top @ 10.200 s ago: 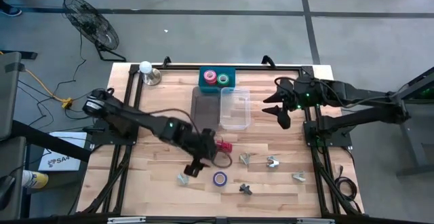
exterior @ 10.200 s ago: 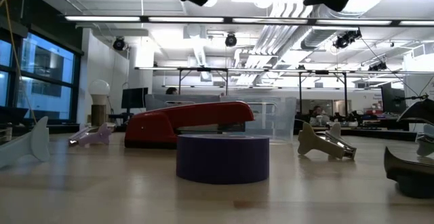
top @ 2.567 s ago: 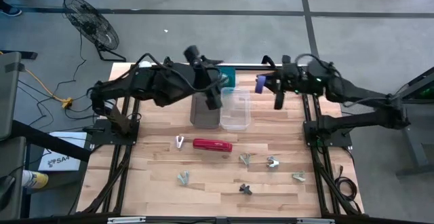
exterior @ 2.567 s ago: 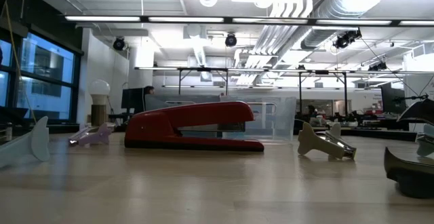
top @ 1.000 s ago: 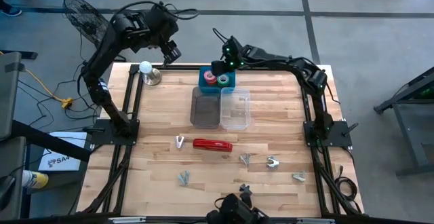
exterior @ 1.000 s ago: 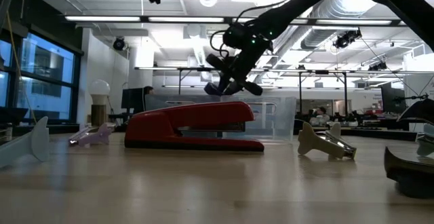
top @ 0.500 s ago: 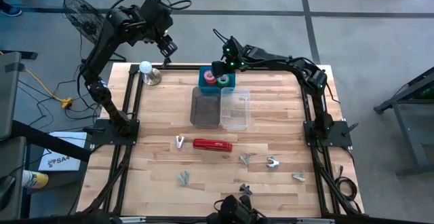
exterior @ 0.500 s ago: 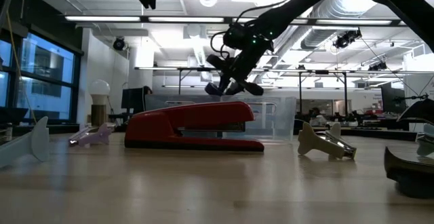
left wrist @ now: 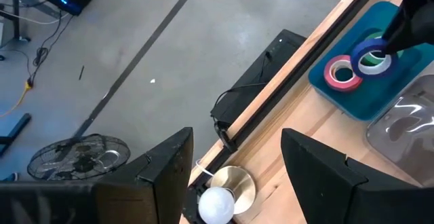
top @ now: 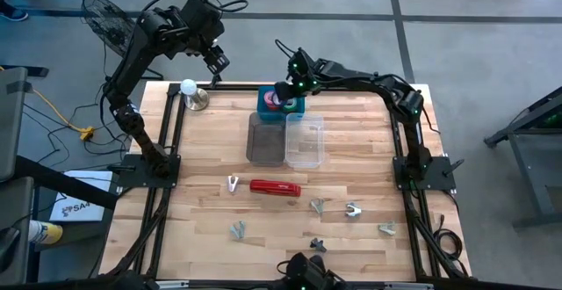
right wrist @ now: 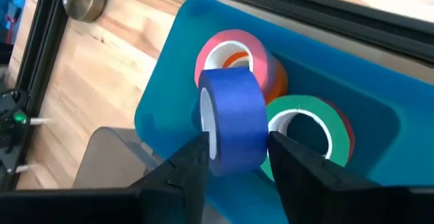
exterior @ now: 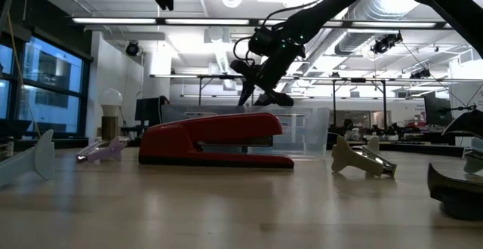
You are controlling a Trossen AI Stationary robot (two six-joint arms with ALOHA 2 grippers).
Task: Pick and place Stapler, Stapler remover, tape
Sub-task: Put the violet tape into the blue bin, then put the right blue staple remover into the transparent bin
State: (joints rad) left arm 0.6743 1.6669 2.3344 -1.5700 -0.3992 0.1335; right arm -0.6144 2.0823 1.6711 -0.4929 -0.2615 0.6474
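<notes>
Tape roll, blue (right wrist: 234, 119), is pinched between the fingers of the right gripper (right wrist: 234, 157) just over the teal tray (right wrist: 380, 156), above the pink roll (right wrist: 230, 51) and green roll (right wrist: 312, 125), probably for release among them. Left gripper (left wrist: 234, 166) is held raised off the table's far-left corner with fingers spread, empty. Stapler (top: 275, 187) is left lying mid-table, not yet picked.

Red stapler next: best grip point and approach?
Judging by its pose, take the stapler from straight above, fingers across its narrow width near mid-length. It lies flat on the table, long axis across the high view, with bare wood on both long sides; the nearest staple remover sits off one end.
</notes>
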